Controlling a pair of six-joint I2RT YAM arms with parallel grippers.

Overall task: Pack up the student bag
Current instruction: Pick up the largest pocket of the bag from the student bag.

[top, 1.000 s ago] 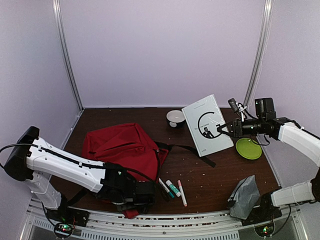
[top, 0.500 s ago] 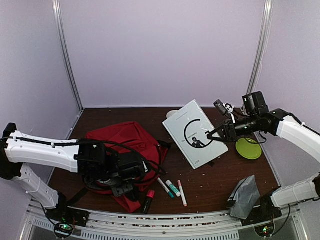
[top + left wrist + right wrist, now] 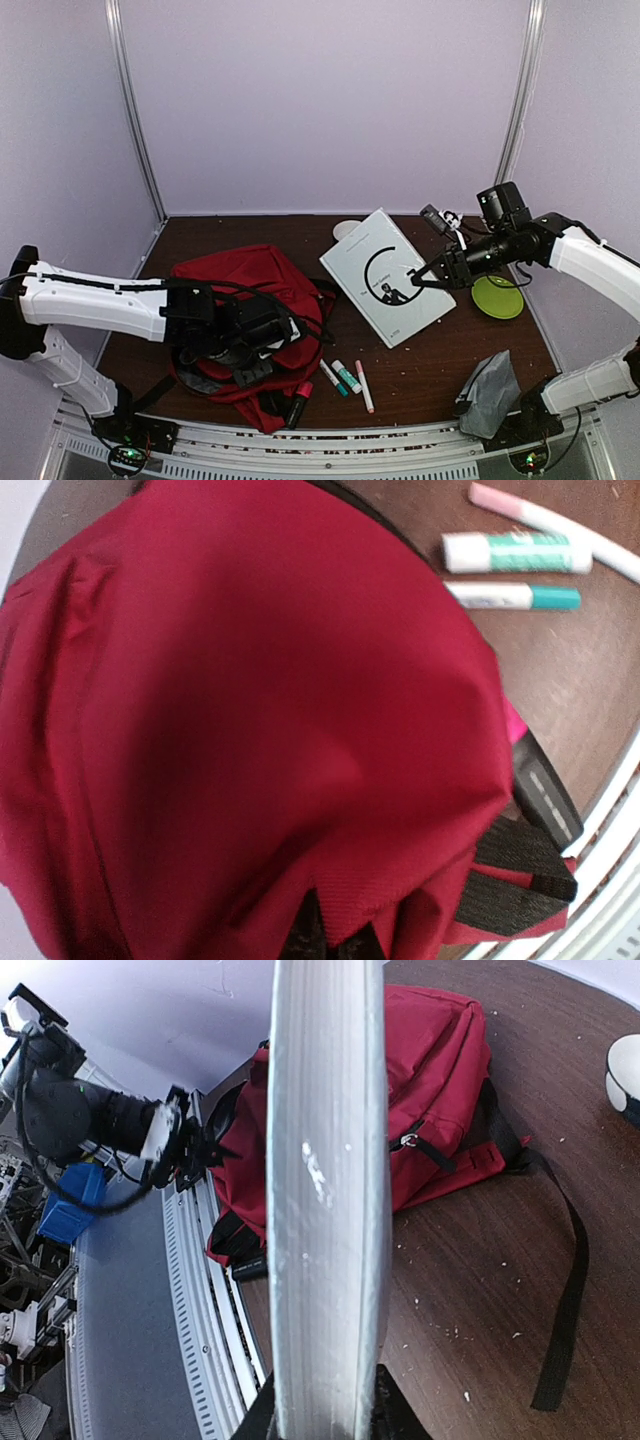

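Observation:
The red student bag [image 3: 255,290] lies at the left of the brown table, black straps trailing right. My left gripper [image 3: 262,345] is shut on the bag's near red fabric edge [image 3: 345,905] and lifts it. My right gripper [image 3: 428,275] is shut on a white book [image 3: 387,277] with a black circle on its cover, held in the air right of the bag. In the right wrist view the book's page edge [image 3: 325,1190] stands between my jaws, with the bag [image 3: 430,1110] beyond it.
Three markers [image 3: 346,378] lie right of the bag, a pink-capped black marker [image 3: 298,402] by its near corner. A white bowl [image 3: 343,230] is partly hidden behind the book. A green plate [image 3: 497,297] and a grey pouch [image 3: 487,394] sit at right.
My left gripper pulled away from the table's near edge, took the bag's fabric and raised it. My right gripper carried the book left toward the bag.

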